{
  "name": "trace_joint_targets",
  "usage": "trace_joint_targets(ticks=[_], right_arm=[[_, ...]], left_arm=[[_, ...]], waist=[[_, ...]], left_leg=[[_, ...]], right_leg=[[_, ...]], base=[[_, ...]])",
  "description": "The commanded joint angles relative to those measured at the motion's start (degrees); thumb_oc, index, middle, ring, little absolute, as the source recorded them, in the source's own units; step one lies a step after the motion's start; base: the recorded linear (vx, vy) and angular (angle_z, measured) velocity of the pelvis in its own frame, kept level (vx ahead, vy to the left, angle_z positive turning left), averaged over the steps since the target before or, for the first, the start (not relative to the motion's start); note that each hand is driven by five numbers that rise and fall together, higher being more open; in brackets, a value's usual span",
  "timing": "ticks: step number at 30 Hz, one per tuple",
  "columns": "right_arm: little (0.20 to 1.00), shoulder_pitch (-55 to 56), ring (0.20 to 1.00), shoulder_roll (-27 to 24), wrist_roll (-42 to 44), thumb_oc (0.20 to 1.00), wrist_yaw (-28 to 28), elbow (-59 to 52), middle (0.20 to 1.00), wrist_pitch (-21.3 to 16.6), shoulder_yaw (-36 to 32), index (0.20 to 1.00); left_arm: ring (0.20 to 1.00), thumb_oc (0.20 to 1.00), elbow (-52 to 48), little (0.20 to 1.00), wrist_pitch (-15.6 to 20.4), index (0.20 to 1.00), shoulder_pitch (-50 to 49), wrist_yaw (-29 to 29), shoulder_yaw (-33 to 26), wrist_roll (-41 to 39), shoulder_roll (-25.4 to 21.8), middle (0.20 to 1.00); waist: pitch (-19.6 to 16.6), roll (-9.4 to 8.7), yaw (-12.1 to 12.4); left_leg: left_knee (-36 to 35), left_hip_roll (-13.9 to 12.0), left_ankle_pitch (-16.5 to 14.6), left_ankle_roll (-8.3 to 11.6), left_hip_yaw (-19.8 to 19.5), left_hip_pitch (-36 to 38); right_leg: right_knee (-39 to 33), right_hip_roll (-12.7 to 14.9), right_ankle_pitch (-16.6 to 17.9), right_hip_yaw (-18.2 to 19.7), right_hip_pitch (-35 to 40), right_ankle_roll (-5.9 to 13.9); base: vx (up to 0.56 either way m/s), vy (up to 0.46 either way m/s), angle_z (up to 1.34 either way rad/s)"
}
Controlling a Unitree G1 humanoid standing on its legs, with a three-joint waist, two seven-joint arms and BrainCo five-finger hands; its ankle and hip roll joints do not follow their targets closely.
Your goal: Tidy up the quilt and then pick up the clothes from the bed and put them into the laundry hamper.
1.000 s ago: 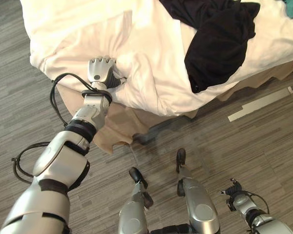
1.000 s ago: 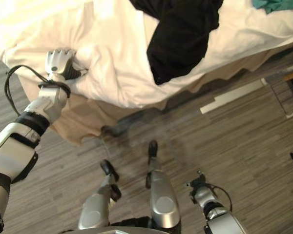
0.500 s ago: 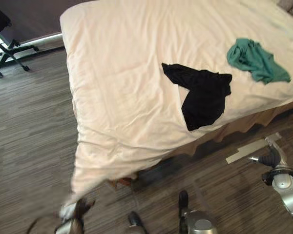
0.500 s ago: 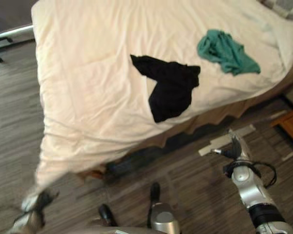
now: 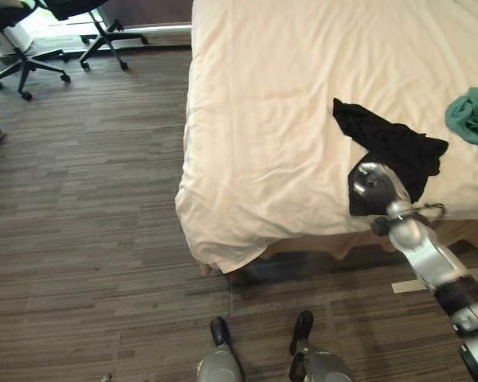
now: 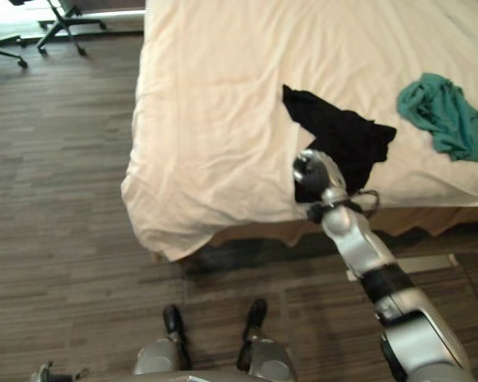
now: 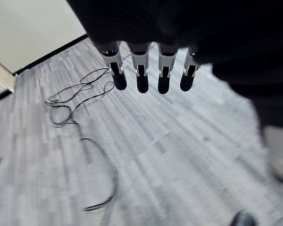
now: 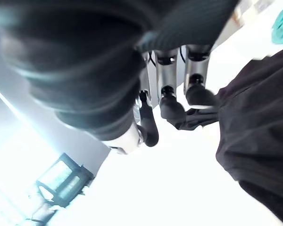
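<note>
Right hand (image 6: 312, 169): raised over the near edge of the bed, its thumb side toward the head camera; in the right wrist view the fingers (image 8: 171, 106) are loosely bent above the black garment (image 6: 342, 143), holding nothing, with their tips close to its cloth
Left hand (image 7: 146, 47): hanging over bare wood-look floor (image 7: 188, 155), fingers straight and relaxed, holding nothing
Black garment: crumpled on the quilt near the bed's near edge, just beyond the right hand
Green garment (image 6: 446, 115): bunched on the quilt, apart from the black one, toward the robot's right
Quilt (image 5: 263, 119): cream, spread fairly flat over the bed, its near corner drooping toward the floor
Office chairs (image 5: 32, 32): on the floor beyond the bed's left side
</note>
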State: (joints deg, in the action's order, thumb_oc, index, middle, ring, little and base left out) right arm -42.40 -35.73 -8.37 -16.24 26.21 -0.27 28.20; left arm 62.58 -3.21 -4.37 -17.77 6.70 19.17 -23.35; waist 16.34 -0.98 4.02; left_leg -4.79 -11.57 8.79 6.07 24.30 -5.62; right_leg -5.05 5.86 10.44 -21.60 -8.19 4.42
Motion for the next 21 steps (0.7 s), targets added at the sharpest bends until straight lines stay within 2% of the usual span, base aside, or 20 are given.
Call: trace_joint_targets(ticks=[1, 2, 3, 6, 9, 10, 11, 12, 13, 15, 16, 17, 21], right_arm=[[0.200, -21.76, 0.200, 1.29, 3.94, 0.200, -4.04, 0.94, 0.200, -1.40, 0.19, 0.200], [0.200, -26.77, 0.200, 4.24, 4.64, 0.200, -4.23, 3.02, 0.200, -1.28, 3.14, 0.200], [0.200, -26.87, 0.200, 4.24, 4.65, 0.200, -4.24, 3.07, 0.200, -1.30, 3.17, 0.200], [0.200, -30.73, 0.200, 9.07, 4.45, 0.200, -3.70, 5.56, 0.200, -1.22, 7.00, 0.200], [0.200, -30.36, 0.200, 14.96, 4.53, 0.200, -2.29, 8.49, 0.200, -1.24, 9.75, 0.200], [0.200, -30.46, 0.200, 15.00, 4.53, 0.200, -2.31, 8.57, 0.200, -1.28, 9.77, 0.200], [0.200, -29.22, 0.200, 18.27, 4.42, 0.200, -0.90, 11.28, 0.200, -1.15, 11.12, 0.200], [0.200, -29.28, 0.200, 18.32, 4.42, 0.200, -0.91, 11.35, 0.200, -1.19, 11.14, 0.200], [0.200, -25.85, 0.200, 22.29, 4.61, 0.200, 1.23, 12.09, 0.200, -0.99, 12.38, 0.200], [0.200, -20.48, 0.200, 25.74, 6.55, 0.200, 3.61, 11.42, 0.200, -0.88, 13.28, 0.200], [0.200, -20.37, 0.200, 25.75, 6.55, 0.200, 3.61, 11.36, 0.200, -0.85, 13.31, 0.200], [0.200, -14.96, 0.200, 28.33, 7.05, 0.200, 6.65, 10.10, 0.200, -0.60, 15.10, 0.200], [0.200, -7.36, 0.200, 30.80, 10.46, 0.200, 12.28, 6.31, 0.200, -0.65, 18.43, 0.200]], left_arm=[[1.000, 1.000, -2.91, 1.000, 2.09, 1.000, 12.56, -4.36, 5.50, -4.43, -7.54, 1.000], [1.000, 1.000, -6.81, 1.000, 2.99, 1.000, 14.66, -5.01, 8.71, -5.58, -7.73, 1.000], [1.000, 1.000, -6.80, 1.000, 2.99, 1.000, 14.71, -5.01, 8.68, -5.58, -7.72, 1.000], [1.000, 1.000, -11.29, 1.000, 4.28, 1.000, 17.58, -6.34, 11.89, -7.74, -7.23, 1.000], [1.000, 1.000, -13.69, 1.000, 4.97, 1.000, 19.46, -7.89, 13.58, -9.74, -5.74, 1.000], [1.000, 1.000, -13.68, 1.000, 4.97, 1.000, 19.51, -7.90, 13.54, -9.75, -5.74, 1.000], [1.000, 1.000, -13.84, 1.000, 5.17, 1.000, 20.02, -8.33, 14.14, -10.32, -4.99, 1.000], [1.000, 1.000, -13.81, 1.000, 5.18, 1.000, 20.04, -8.33, 14.12, -10.32, -4.99, 1.000], [1.000, 1.000, -13.45, 1.000, 4.98, 1.000, 20.60, -8.91, 14.23, -10.56, -4.04, 1.000], [1.000, 1.000, -12.92, 1.000, 4.47, 1.000, 20.71, -9.05, 14.23, -10.42, -3.13, 1.000], [1.000, 1.000, -12.91, 1.000, 4.48, 1.000, 20.62, -9.06, 14.23, -10.41, -3.11, 1.000], [1.000, 1.000, -11.66, 1.000, 4.01, 1.000, 20.91, -8.91, 13.70, -10.35, -2.41, 1.000], [1.000, 1.000, -7.20, 1.000, 2.89, 1.000, 21.88, -8.16, 11.69, -11.44, -1.45, 1.000]], waist=[[13.46, -0.18, 5.09], [13.46, 0.11, 5.78], [13.46, 0.11, 5.72], [13.46, 0.80, 6.68], [13.46, 1.58, 7.51], [13.46, 1.57, 7.46], [13.46, 1.98, 7.74], [13.46, 1.98, 7.71], [13.46, 2.16, 7.73], [13.46, 1.89, 7.38], [13.46, 1.90, 7.37], [13.46, 1.57, 6.91], [13.46, 0.74, 6.29]], left_leg=[[1.45, -2.44, -5.78, 3.11, -1.21, -2.29], [2.81, -2.85, -5.49, 3.21, -1.71, -7.35], [2.94, -2.86, -5.53, 3.20, -1.77, -7.52], [5.64, -3.51, -6.53, 3.76, -3.01, -14.26], [8.14, -3.88, -6.87, 3.63, -4.02, -19.91], [8.32, -3.90, -6.95, 3.62, -4.07, -20.08], [9.17, -3.91, -7.12, 3.50, -4.33, -21.69], [9.23, -3.92, -7.14, 3.49, -4.35, -21.75], [9.27, -3.99, -7.34, 3.38, -4.41, -21.74], [8.64, -3.87, -7.49, 3.17, -4.24, -20.25], [8.55, -3.85, -7.47, 3.18, -4.19, -20.09], [7.57, -3.62, -7.59, 3.00, -4.15, -18.10], [4.95, -3.03, -7.65, 2.90, -3.84, -11.30]], right_leg=[[2.85, 3.76, -10.81, -0.47, -0.41, 2.42], [5.02, 3.84, -10.98, -1.28, -5.10, 2.40], [5.12, 3.88, -11.02, -1.30, -5.22, 2.39], [9.06, 4.15, -12.60, -1.99, -11.53, 2.79], [11.93, 4.91, -12.87, -2.33, -16.97, 2.72], [12.07, 4.95, -12.93, -2.33, -17.11, 2.72], [12.99, 5.24, -13.00, -2.37, -18.59, 2.60], [13.03, 5.24, -13.01, -2.38, -18.63, 2.59], [13.04, 5.34, -13.10, -2.41, -18.65, 2.50], [12.59, 5.22, -13.02, -2.28, -17.48, 2.39], [12.54, 5.22, -13.02, -2.27, -17.35, 2.41], [11.77, 5.05, -13.11, -2.03, -15.61, 2.18], [9.64, 4.39, -13.22, -1.74, -9.62, 1.85]], base=[[-0.15, -0.042, 0.33], [-0.11, -0.027, 0.44], [-0.12, -0.012, 0.21], [-0.03, -0.028, 0.10], [-0.05, -0.007, 0.22], [-0.03, -0.004, 0.12], [0.00, 0.000, 0.00], [0.00, 0.000, 0.00], [0.00, 0.000, 0.00], [0.00, 0.000, 0.00], [0.04, 0.011, 0.00], [0.03, 0.013, 0.00], [0.06, -0.001, -0.04]])
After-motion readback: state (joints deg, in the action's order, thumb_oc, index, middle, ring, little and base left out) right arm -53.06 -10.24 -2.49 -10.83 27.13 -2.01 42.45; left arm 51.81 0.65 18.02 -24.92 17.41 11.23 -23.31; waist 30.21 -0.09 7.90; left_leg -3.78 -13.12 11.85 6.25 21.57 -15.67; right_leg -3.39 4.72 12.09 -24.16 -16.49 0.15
